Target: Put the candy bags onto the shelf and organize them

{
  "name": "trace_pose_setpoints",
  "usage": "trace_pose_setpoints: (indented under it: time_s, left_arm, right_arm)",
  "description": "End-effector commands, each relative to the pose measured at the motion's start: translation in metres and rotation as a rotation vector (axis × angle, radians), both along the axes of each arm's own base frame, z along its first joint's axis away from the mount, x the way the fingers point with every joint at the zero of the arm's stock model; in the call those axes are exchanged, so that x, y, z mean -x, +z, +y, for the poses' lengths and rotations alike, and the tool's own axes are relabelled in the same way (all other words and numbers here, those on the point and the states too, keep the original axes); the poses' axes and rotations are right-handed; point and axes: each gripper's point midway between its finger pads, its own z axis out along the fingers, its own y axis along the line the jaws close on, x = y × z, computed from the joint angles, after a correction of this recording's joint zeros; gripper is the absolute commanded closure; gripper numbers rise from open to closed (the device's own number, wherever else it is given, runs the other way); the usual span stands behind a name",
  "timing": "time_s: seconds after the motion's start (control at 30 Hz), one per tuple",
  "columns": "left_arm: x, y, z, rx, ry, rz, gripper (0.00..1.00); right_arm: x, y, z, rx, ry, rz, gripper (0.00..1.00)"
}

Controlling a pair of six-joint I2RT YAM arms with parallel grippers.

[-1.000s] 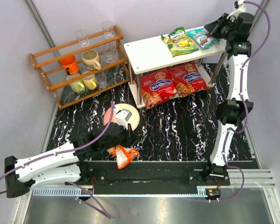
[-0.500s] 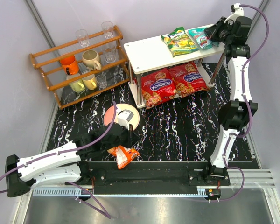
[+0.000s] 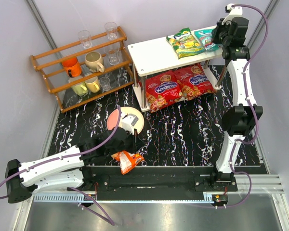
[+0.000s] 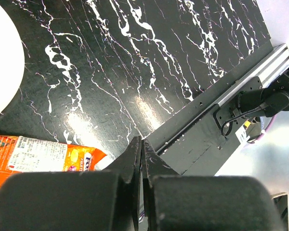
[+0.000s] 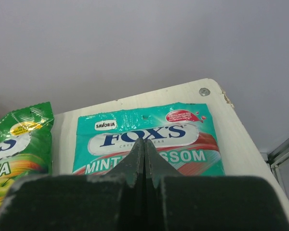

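Right gripper (image 5: 144, 144) has pulled back, jaws clenched empty, teal bag (image 5: 183, 130) just beyond — four lie on the shelf (image 3: 149, 53); orange bag (image 4: 43, 154) waits beside left gripper's (image 4: 141, 144) clenched jaws.

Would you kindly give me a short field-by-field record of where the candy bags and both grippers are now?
shelf top tier: yellow-green bag, teal bag, side by side
shelf lower tier: red bag and second red bag, side by side
off shelf: orange bag, on the table near the arms' bases
left gripper: shut, empty, beside orange bag
right gripper: shut, empty, above teal bag
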Motion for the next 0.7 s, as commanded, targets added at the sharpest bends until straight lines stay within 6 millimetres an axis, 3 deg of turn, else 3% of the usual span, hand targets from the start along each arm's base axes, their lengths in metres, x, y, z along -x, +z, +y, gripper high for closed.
trace_pose_setpoints:
  time_s: [0.0, 0.07, 0.13, 0.17, 0.2, 0.27, 0.43, 0.47, 0.53, 0.63, 0.67]
  left_arm:
    - [-0.001, 0.007, -0.003, 0.049, -0.003, -0.013, 1.00]
    - [-0.001, 0.007, -0.002, 0.049, 0.000, -0.015, 1.00]
    - [-0.001, 0.007, -0.002, 0.047, 0.000, -0.016, 1.00]
    - [-0.001, 0.008, -0.001, 0.048, 0.003, -0.018, 1.00]
    - [-0.001, 0.008, -0.001, 0.047, 0.003, -0.017, 1.00]
    - [-0.002, 0.008, -0.001, 0.048, 0.005, -0.018, 1.00]
    - [-0.002, 0.009, -0.002, 0.050, 0.002, -0.021, 1.00]
    - [-0.002, 0.009, -0.001, 0.047, 0.003, -0.022, 1.00]
    - [-0.001, 0.008, -0.001, 0.047, -0.001, -0.022, 0.99]
    - [-0.002, 0.008, -0.001, 0.046, 0.001, -0.020, 1.00]
    - [-0.001, 0.007, -0.002, 0.045, -0.002, -0.019, 1.00]
  right_arm:
    - [-0.003, -0.048, -0.006, 0.022, -0.040, 0.160, 1.00]
    - [-0.001, -0.017, -0.001, 0.002, -0.021, 0.094, 1.00]
    - [0.002, 0.002, 0.006, -0.036, 0.007, 0.060, 1.00]
    - [0.006, 0.025, 0.008, -0.044, 0.016, 0.010, 1.00]
    - [0.005, 0.025, 0.010, -0.051, 0.025, 0.015, 1.00]
    - [0.011, 0.045, 0.015, -0.067, 0.052, -0.024, 1.00]
    - [0.016, 0.043, 0.026, -0.085, 0.111, -0.010, 1.00]
    - [0.015, 0.032, 0.028, -0.089, 0.120, 0.018, 1.00]
    - [0.018, 0.027, 0.032, -0.096, 0.136, 0.034, 1.00]
    - [0.018, 0.000, 0.033, -0.106, 0.137, 0.090, 1.00]
    - [0.016, -0.029, 0.033, -0.115, 0.135, 0.148, 1.00]
